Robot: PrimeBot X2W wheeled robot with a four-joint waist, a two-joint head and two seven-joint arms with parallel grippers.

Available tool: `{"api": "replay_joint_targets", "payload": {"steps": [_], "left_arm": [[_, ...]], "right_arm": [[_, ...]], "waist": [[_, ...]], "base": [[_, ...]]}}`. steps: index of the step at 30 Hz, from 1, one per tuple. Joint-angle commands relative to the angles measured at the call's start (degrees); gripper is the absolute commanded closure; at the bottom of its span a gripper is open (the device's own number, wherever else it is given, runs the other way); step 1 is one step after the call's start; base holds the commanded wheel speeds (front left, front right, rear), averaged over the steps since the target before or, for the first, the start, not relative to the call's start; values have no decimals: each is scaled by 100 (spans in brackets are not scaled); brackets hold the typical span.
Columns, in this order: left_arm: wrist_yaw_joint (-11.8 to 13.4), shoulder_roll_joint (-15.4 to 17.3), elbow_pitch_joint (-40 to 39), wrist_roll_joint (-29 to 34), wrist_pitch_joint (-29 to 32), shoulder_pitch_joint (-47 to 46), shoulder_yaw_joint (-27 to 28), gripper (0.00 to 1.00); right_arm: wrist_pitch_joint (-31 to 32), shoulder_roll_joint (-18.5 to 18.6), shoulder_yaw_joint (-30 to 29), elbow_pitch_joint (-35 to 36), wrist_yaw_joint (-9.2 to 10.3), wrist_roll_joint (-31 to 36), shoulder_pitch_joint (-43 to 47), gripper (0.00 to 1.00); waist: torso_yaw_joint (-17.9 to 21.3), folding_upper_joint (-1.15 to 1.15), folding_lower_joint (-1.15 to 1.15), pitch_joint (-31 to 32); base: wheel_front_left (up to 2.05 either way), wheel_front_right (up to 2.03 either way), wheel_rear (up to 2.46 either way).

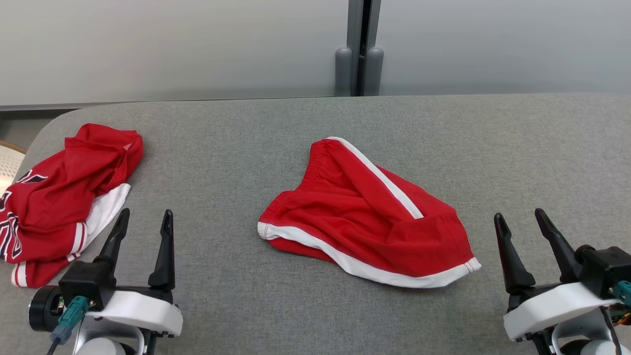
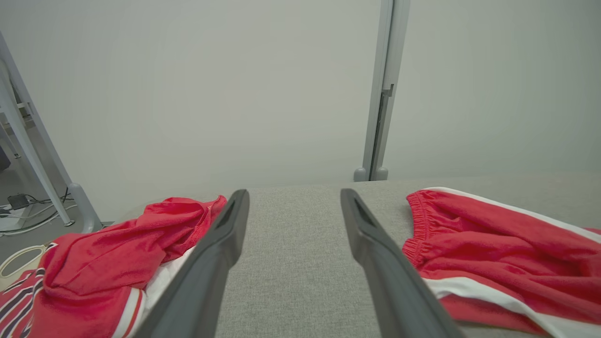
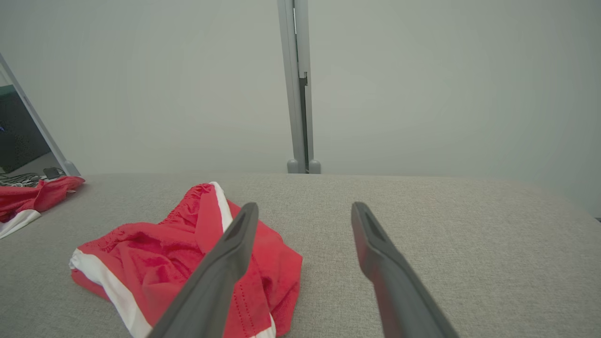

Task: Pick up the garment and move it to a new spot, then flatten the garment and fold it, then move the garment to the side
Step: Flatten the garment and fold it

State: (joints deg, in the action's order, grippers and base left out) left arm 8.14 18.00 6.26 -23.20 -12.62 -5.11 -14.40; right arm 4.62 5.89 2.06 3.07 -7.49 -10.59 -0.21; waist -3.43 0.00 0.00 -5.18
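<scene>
The garment (image 1: 355,217) is a pair of red shorts with white side stripes and a white hem. It lies crumpled in the middle of the grey table (image 1: 236,138), waistband toward the far left. My left gripper (image 1: 147,213) hovers open at the lower left, well left of the garment, nothing between its fingers. In the left wrist view the left gripper (image 2: 294,192) frames bare table, with the garment (image 2: 493,244) to its right. My right gripper (image 1: 518,213) stands open just right of the hem. The right wrist view has the right gripper (image 3: 305,205) with the garment (image 3: 155,249) to its left.
A second red garment (image 1: 59,197) with white and black trim lies bunched at the table's left end, close beside my left gripper, seen too as the red pile (image 2: 103,263). A grey post (image 1: 359,49) stands behind the far edge. A white basket rim (image 1: 7,165) pokes in at far left.
</scene>
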Motion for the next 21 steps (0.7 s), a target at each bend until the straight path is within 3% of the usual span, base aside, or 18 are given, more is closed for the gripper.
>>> {"api": "replay_joint_targets", "payload": {"steps": [1, 6, 13, 21], "left_arm": [[-6, 21, -23, -7, 21, -19, -21, 0], [-155, -50, 19, 26, 118, -331, -220, 0], [-642, -345, 572, -69, 492, -1026, -733, 0], [-1126, -694, 2071, -416, 984, -1594, -1027, 0]], "right_arm": [[10, 6, -12, 11, 0, -21, 23, 0], [18, 1, -7, 61, 0, -4, -81, 0], [25, -36, 81, 87, 0, 19, -215, 0], [-37, -130, 121, -19, 1, -2, -286, 0]], "waist": [[5, 0, 0, -6], [22, 0, 0, -124], [186, 0, 0, -432], [476, 0, 0, -775]], "base": [[0, 0, 0], [0, 0, 0], [0, 0, 0], [0, 0, 0]]}}
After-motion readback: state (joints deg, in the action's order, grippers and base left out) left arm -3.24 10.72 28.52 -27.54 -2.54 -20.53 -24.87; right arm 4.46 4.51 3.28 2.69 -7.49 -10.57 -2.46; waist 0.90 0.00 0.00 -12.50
